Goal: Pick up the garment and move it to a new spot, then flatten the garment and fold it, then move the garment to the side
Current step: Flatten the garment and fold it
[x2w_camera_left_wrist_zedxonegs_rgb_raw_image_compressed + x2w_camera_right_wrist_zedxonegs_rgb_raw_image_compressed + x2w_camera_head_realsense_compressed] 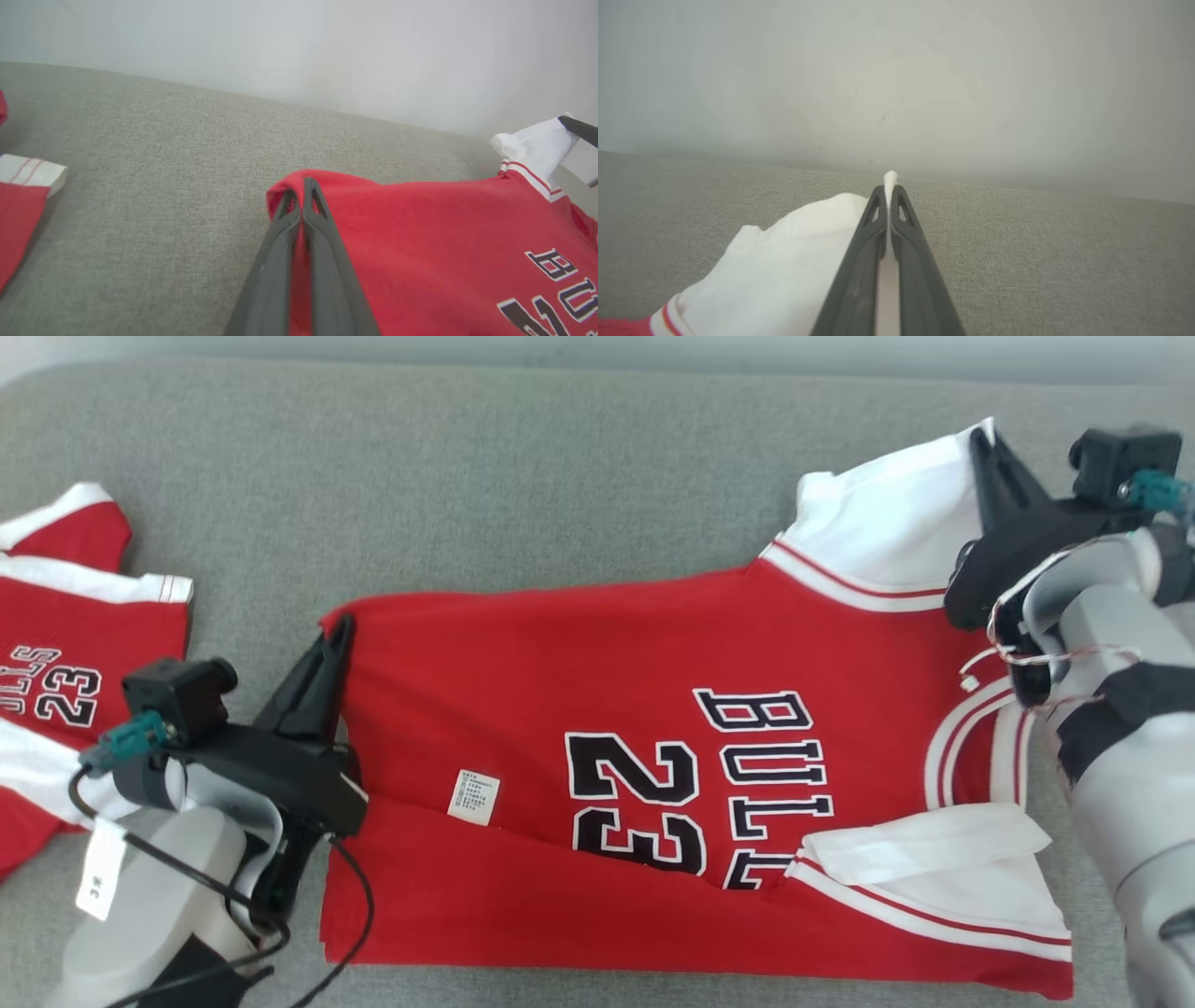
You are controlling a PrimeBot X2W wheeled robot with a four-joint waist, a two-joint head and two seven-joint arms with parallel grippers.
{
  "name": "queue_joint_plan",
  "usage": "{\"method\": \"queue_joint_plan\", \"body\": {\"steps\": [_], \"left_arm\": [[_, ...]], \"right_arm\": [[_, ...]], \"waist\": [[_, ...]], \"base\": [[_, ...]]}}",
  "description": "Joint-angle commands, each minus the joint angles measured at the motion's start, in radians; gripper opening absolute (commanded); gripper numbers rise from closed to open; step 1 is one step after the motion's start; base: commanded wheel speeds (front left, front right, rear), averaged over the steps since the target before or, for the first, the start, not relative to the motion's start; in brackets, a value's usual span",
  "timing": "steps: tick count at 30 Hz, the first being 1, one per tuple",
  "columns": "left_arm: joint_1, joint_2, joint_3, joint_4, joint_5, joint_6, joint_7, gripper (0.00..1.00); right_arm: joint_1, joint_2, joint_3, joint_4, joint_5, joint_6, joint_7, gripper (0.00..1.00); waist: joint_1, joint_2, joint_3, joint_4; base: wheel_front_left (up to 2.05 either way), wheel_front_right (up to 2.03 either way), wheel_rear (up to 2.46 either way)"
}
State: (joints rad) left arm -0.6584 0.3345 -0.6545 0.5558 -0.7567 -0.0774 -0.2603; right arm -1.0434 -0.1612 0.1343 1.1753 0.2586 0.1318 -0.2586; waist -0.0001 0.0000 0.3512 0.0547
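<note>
A red garment [597,672] with white sleeves and black "BULLS 23" lettering lies spread across the grey cushion, its near edge folded over. My left gripper [338,633] is shut on the garment's red far-left hem corner [285,186]. Over at the far right, my right gripper [982,437] is shut on the edge of the white sleeve [887,523]. White cloth pokes out between the closed fingertips [878,198] in the right wrist view. The right gripper's dark fingers [579,128] also appear in the left wrist view, holding the sleeve [537,144].
A second red jersey [56,653] with the same lettering lies at the left edge of the grey cushion [467,476]. A pale wall [896,70] rises behind the cushion. A white care label [473,796] sits on the garment's lower fold.
</note>
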Motion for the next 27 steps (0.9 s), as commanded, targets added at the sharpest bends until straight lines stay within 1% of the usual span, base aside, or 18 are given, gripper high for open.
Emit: {"method": "queue_joint_plan", "body": {"steps": [1, 5, 8, 10, 12, 13, 15, 17, 20, 22, 24, 27], "left_arm": [[0.022, 0.011, -0.007, -0.001, 0.012, 0.000, -0.006, 0.00], [0.046, 0.017, -0.002, -0.004, 0.004, -0.001, -0.006, 0.00], [0.067, 0.027, -0.004, -0.009, 0.008, -0.004, -0.006, 0.00], [0.083, 0.035, -0.003, -0.015, 0.009, -0.006, -0.007, 0.00], [0.101, 0.041, -0.004, -0.033, 0.018, -0.004, -0.007, 0.00], [0.101, 0.041, -0.004, -0.033, 0.018, -0.004, -0.007, 0.00], [0.130, 0.048, -0.006, -0.050, 0.018, -0.006, -0.007, 0.00], [0.151, 0.058, -0.011, -0.076, 0.036, -0.001, -0.007, 0.00], [0.189, 0.068, 0.006, -0.115, 0.036, 0.005, -0.007, 0.00], [0.219, 0.067, 0.019, -0.146, 0.032, -0.005, -0.007, 0.00], [0.248, 0.075, 0.028, -0.166, 0.041, -0.010, -0.007, 0.00], [0.287, 0.075, 0.035, -0.177, 0.033, -0.016, -0.007, 0.00]], "right_arm": [[0.043, -0.017, 0.032, -0.049, 0.063, -0.002, -0.007, 0.00], [0.139, -0.077, 0.111, -0.202, 0.221, -0.002, -0.007, 0.00], [0.229, -0.131, 0.179, -0.316, 0.334, -0.002, -0.007, 0.00], [0.281, -0.180, 0.202, -0.383, 0.409, -0.002, -0.007, 0.00], [0.344, -0.208, 0.252, -0.455, 0.481, -0.002, -0.007, 0.00], [0.344, -0.208, 0.252, -0.455, 0.481, -0.002, -0.007, 0.00], [0.395, -0.246, 0.280, -0.519, 0.546, -0.002, -0.007, 0.00], [0.447, -0.269, 0.319, -0.594, 0.618, -0.002, -0.007, 0.00], [0.523, -0.324, 0.354, -0.698, 0.714, -0.002, -0.007, 0.00], [0.569, -0.349, 0.369, -0.760, 0.770, -0.002, -0.007, 0.00], [0.613, -0.380, 0.397, -0.797, 0.809, -0.002, -0.007, 0.00], [0.656, -0.408, 0.417, -0.833, 0.861, -0.002, -0.007, 0.00]], "waist": [[0.0001, 0.0000, -0.031, -0.024], [0.0001, 0.0000, -0.061, -0.036], [0.0001, 0.0000, -0.089, -0.043], [0.0001, 0.0000, -0.106, -0.049], [0.0001, 0.0000, -0.121, -0.053], [0.0001, 0.0000, -0.121, -0.053], [0.0001, 0.0000, -0.133, -0.057], [0.0001, 0.0000, -0.144, -0.059], [0.0001, 0.0000, -0.158, -0.058], [0.0001, 0.0000, -0.166, -0.056], [0.0001, 0.0000, -0.172, -0.055], [0.0001, 0.0000, -0.180, -0.055]], "base": [[0.00, 0.00, 0.00], [0.00, 0.00, 0.00], [0.00, 0.00, 0.00], [0.00, 0.00, 0.00], [0.00, 0.00, 0.00], [0.00, 0.00, 0.00], [0.00, 0.00, 0.00], [0.00, 0.00, 0.00], [0.00, 0.00, 0.00], [0.00, 0.00, 0.00], [0.00, 0.00, 0.00], [0.00, 0.00, 0.00]]}}
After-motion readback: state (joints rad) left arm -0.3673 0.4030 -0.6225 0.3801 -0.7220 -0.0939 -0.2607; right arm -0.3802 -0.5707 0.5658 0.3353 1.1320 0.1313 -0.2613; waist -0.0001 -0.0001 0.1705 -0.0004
